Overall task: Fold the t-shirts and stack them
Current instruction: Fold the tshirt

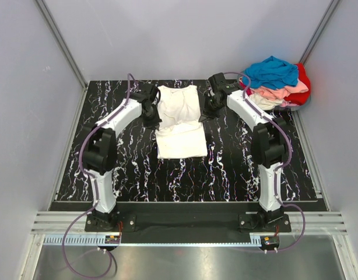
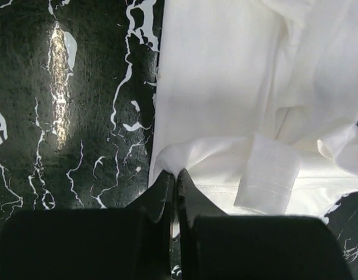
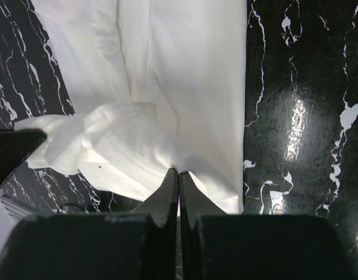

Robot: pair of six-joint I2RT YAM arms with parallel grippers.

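Note:
A cream-white t-shirt point(image 1: 179, 119) lies partly folded in the middle of the black marbled table point(image 1: 138, 175). My left gripper point(image 1: 152, 121) is shut on the shirt's left edge, pinching a fold of cloth point(image 2: 173, 162) at its fingertips point(image 2: 165, 185). On the shirt's right edge my right gripper point(image 1: 206, 114) is shut on bunched cloth point(image 3: 167, 154), the tips point(image 3: 171, 182) pressed together. In the left wrist view a hemmed sleeve point(image 2: 266, 175) is folded over the body. A pile of other t-shirts point(image 1: 278, 84), blue, pink, red and cream, sits at the back right corner.
Grey walls with metal rails close in the table on the left, back and right. The arm bases point(image 1: 109, 219) stand at the near edge on a rail. Bare black tabletop point(image 1: 185, 181) lies in front of the white shirt.

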